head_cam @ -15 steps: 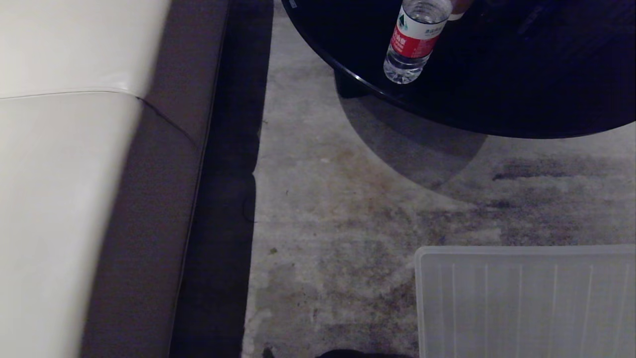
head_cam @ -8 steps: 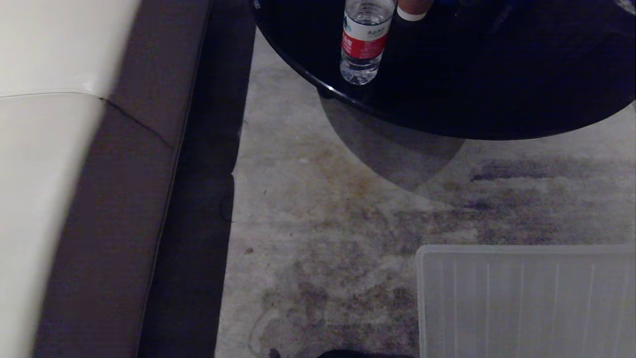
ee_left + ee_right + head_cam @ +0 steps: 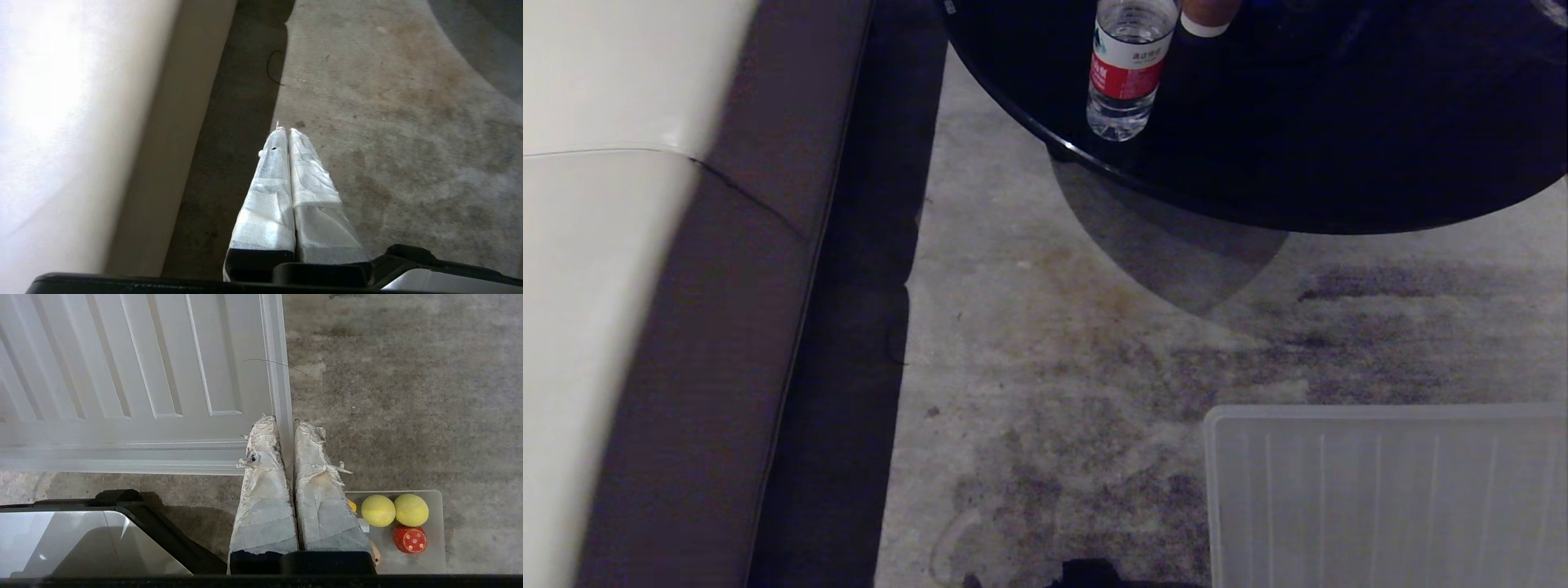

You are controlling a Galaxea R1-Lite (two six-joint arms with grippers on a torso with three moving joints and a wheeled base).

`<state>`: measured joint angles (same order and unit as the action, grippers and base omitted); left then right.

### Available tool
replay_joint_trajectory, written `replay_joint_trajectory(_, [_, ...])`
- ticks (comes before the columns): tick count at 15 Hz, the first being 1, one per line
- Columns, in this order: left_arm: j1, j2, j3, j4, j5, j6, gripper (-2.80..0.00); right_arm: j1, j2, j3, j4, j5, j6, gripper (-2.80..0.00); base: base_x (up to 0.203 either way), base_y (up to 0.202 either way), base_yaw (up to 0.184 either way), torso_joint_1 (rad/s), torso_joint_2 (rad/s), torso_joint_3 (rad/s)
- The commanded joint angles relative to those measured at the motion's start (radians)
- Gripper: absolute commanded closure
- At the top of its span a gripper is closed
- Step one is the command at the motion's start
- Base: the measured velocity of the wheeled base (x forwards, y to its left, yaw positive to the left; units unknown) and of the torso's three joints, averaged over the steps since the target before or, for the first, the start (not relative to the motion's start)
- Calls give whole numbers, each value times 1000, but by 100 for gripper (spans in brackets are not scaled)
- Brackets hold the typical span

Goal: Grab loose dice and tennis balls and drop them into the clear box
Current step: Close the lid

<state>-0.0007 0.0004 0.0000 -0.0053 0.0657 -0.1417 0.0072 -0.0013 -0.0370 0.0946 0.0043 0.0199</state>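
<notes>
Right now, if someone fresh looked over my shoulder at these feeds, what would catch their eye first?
Probably the water bottle with its red label, standing near the edge of the black round table at the top of the head view. Next, in the right wrist view, two tennis balls and a red die sit in the clear box on the carpet, beside the shut right gripper. The ribbed lid panel lies flat nearby.

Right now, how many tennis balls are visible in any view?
2: both tennis balls lie side by side in the clear box, right wrist view; the gripper hides part of it.
</notes>
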Motion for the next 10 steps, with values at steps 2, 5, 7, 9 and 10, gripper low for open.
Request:
replay_joint_trajectory(2, [1,0,0,-1,0,-1,0,0,1,0,0,0,0,0,-67,0,-1,1,3,0])
replay_joint_trajectory(5, [1,0,0,-1,2,-1,0,0,1,0,0,0,0,0,-181,0,-1,2,-2,6])
replay_joint_trajectory(7, [1,0,0,-1,0,-1,0,0,1,0,0,0,0,0,-184,0,0,2,1,3])
replay_joint_trajectory(9, [1,0,0,-1,0,-1,0,0,1,0,0,0,0,0,-185,0,3,0,3,3])
replay_joint_trajectory(10, [1,0,0,-1,0,-1,0,0,1,0,0,0,0,0,-182,0,1,-1,-1,-5])
